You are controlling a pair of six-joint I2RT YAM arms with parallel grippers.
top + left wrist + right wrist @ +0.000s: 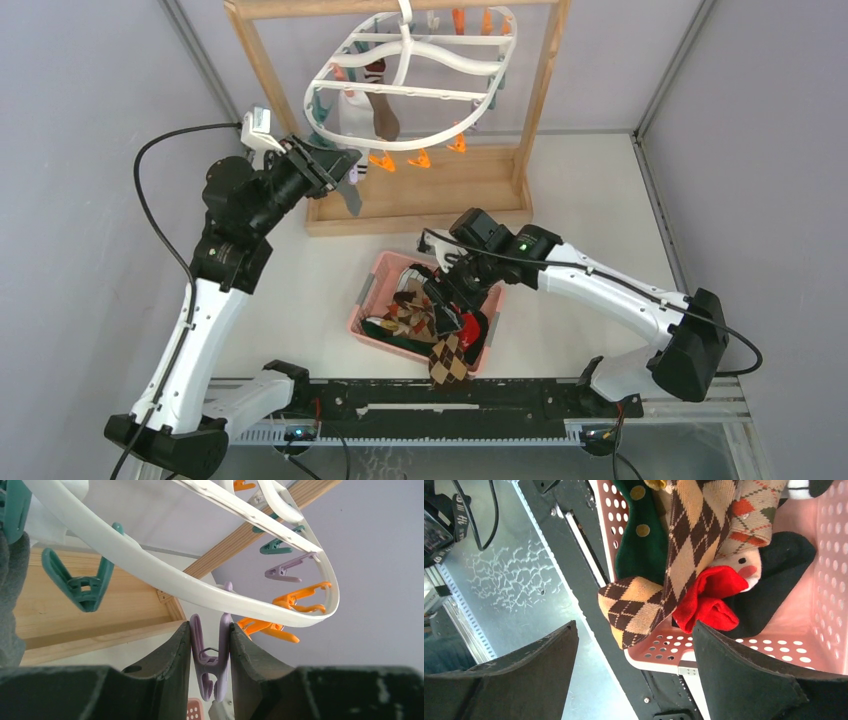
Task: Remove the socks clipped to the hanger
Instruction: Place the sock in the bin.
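The white oval hanger (440,52) hangs from the wooden frame, and a few socks are still clipped to it, among them a brown one (386,117). My left gripper (345,168) is at the hanger's lower left rim (150,572). It is shut on a purple clip (210,655), squeezing the clip's two handles. A grey sock (10,595) hangs just beside it. My right gripper (635,625) is open and holds nothing. It hovers over the near edge of the pink basket (814,645), where a brown argyle sock (674,555) drapes over the rim.
The basket (372,290) also holds red (709,597), green dotted (641,545) and black (774,580) socks. A teal clip (82,582) and orange clips (300,597) dangle from the rim. The wooden frame's base (420,195) stands behind the basket. A black rail (400,400) runs along the near edge.
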